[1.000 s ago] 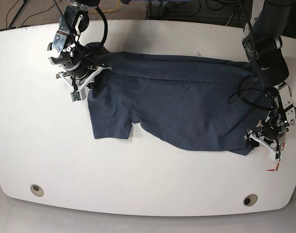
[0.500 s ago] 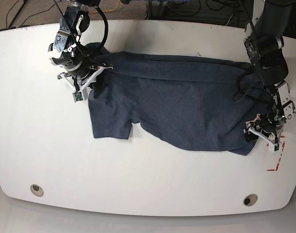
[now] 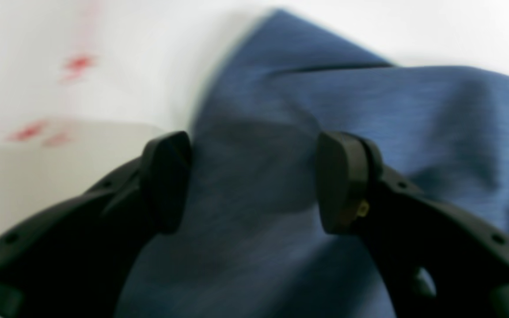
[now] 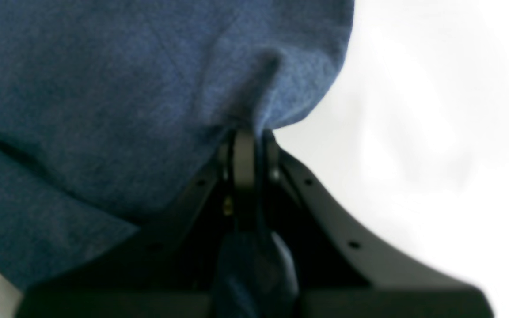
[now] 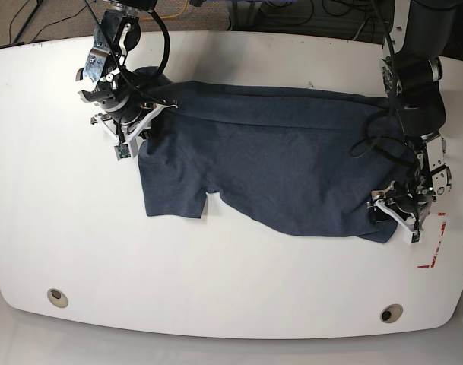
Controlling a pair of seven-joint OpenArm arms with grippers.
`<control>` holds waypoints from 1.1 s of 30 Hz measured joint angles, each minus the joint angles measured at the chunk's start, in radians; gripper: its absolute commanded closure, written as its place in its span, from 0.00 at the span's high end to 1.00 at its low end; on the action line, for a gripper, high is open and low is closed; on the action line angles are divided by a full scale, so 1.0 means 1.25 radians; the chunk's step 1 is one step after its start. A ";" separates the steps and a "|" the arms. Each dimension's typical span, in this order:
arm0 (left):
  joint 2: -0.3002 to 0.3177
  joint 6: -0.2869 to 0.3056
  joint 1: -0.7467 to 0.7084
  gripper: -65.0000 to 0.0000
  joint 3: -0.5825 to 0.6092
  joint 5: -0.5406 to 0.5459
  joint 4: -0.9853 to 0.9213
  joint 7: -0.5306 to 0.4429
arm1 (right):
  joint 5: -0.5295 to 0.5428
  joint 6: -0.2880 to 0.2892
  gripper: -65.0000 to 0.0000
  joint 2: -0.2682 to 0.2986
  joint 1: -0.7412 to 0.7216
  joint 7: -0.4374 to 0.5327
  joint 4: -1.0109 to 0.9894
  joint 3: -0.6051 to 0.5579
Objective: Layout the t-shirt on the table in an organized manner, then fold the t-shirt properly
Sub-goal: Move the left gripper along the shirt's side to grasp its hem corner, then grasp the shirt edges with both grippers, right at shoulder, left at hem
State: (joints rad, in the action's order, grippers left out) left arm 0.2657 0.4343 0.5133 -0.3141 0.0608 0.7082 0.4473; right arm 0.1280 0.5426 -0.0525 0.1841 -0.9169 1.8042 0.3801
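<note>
The dark navy t-shirt point(image 5: 277, 160) lies spread across the white table point(image 5: 64, 228), with a sleeve toward the front left. My right gripper point(image 5: 145, 115) is at the shirt's far left corner, shut on a pinch of its fabric point(image 4: 126, 88); the jaws point(image 4: 250, 145) meet on a fold. My left gripper point(image 5: 391, 215) hovers open over the shirt's near right corner. In the left wrist view its fingertips point(image 3: 166, 181) stand wide apart with blue cloth point(image 3: 325, 97) lying beneath and between them, and nothing is gripped.
Red tape marks point(image 5: 432, 247) lie on the table just right of the left gripper. Two round grey grommet holes point(image 5: 58, 297) point(image 5: 391, 312) sit near the front edge. Cables and dark floor lie beyond the far edge.
My left gripper has moved left and away from the red tape, onto the shirt's near right corner, still open. The right gripper holds its pinch and has barely shifted.
</note>
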 measured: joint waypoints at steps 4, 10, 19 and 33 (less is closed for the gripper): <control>-0.009 -0.002 0.030 0.62 0.000 0.001 -0.044 -0.004 | 0.000 0.000 0.03 0.000 -0.001 0.000 0.000 0.000; -0.009 0.000 0.063 0.62 0.000 0.006 -0.109 -0.020 | 0.000 0.000 0.03 0.000 -0.002 0.000 0.000 0.001; -0.005 0.000 0.066 0.62 -0.001 0.008 -0.096 -0.006 | 0.000 0.000 0.03 0.000 -0.002 0.000 0.000 0.003; 0.076 -0.004 0.066 0.62 -0.006 0.004 -0.016 -0.005 | 0.000 0.000 0.03 0.000 -0.002 0.000 0.000 0.003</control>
State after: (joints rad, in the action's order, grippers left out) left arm 0.3603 0.4297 0.5957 -0.3218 0.0654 0.6880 0.4404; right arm 0.1280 0.5426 -0.0525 0.1818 -0.9173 1.8042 0.3843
